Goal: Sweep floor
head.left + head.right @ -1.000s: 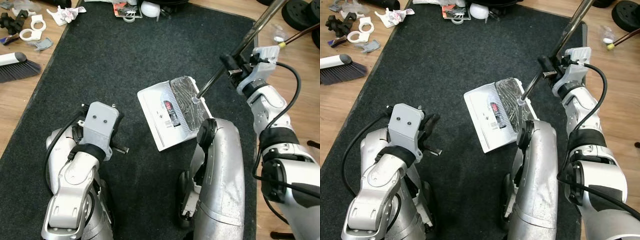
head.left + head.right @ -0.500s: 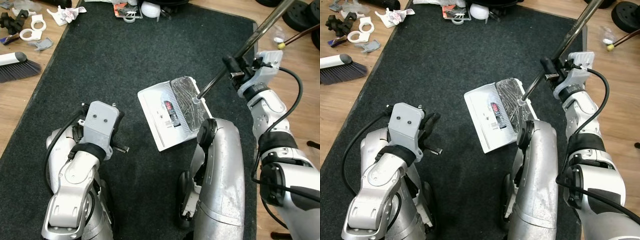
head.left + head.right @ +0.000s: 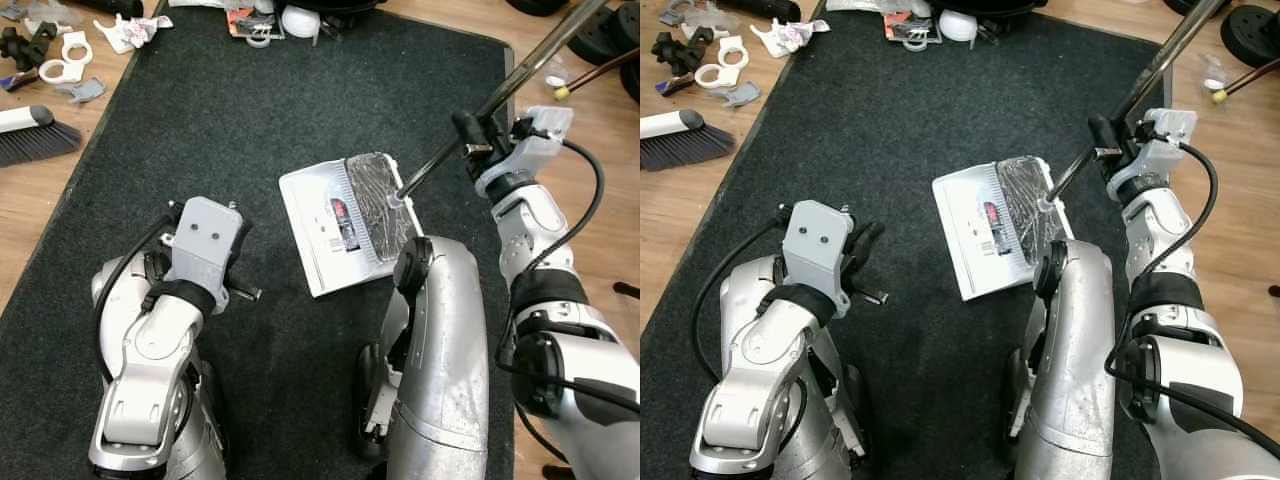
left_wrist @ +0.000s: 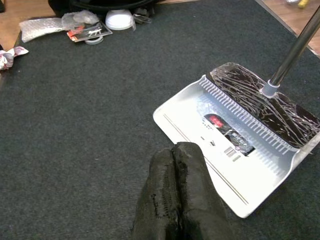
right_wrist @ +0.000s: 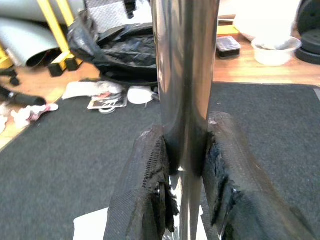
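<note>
Right gripper (image 5: 182,200) clamps the dustpan's metal handle (image 3: 520,70), white dustpan (image 3: 340,225) flat mid-rug (image 3: 250,120) (left gripper (image 4: 177,200) pressed together, empty); risk: handle twisting in the pads, tipping the empty dustpan.

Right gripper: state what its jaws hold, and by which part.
The right gripper clamps the dustpan by its metal pole, partway up. The left gripper holds nothing.
</note>
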